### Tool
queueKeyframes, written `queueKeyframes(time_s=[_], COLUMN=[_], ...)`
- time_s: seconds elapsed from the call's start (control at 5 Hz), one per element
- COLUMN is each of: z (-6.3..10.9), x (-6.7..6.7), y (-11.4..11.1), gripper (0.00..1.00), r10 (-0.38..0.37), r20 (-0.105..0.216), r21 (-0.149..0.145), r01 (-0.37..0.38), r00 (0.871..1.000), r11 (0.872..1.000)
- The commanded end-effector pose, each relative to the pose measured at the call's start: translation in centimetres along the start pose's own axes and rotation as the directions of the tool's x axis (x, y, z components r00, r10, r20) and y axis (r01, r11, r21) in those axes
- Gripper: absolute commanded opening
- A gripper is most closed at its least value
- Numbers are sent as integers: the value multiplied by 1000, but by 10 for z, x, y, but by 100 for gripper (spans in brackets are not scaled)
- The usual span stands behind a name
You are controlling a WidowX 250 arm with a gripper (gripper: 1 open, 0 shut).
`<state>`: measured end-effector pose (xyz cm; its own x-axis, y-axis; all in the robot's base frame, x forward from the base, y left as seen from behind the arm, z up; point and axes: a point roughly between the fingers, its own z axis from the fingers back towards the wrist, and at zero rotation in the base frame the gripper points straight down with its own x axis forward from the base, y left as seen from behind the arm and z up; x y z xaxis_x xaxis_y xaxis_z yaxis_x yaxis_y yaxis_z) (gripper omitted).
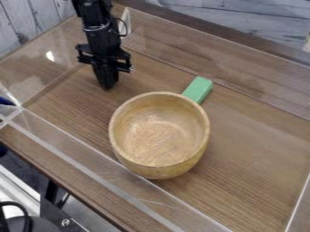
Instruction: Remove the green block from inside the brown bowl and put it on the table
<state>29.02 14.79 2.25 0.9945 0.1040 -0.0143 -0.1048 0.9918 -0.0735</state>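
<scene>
The brown bowl [160, 133] stands near the middle of the table [248, 145], and its inside shows only bare wood grain. The green block [198, 89] lies on the tabletop just behind the bowl's far rim, touching or nearly touching it. My black gripper [108, 81] hangs low over the table to the upper left of the bowl, its fingers pressed together with nothing between them. It is well left of the green block.
Clear acrylic walls [72, 154] border the table on the front, left and back sides. The black arm [94, 23] rises from the gripper toward the top left corner.
</scene>
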Motion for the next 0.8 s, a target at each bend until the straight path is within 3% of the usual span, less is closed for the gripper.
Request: queueKeyframes(time_s=[0.0,0.2,0.4,0.6], z=[13,19,54,102], x=[4,5,5,5], y=[5,9,3,-6], gripper=[100,100,100,100], r10=[4,17,-2,-34], r20=[-15,-56,-14,65], r21=[26,38,39,46], r01=[-4,-15,3,31], r00=[1000,998,1000,997], r11=[1000,999,999,998])
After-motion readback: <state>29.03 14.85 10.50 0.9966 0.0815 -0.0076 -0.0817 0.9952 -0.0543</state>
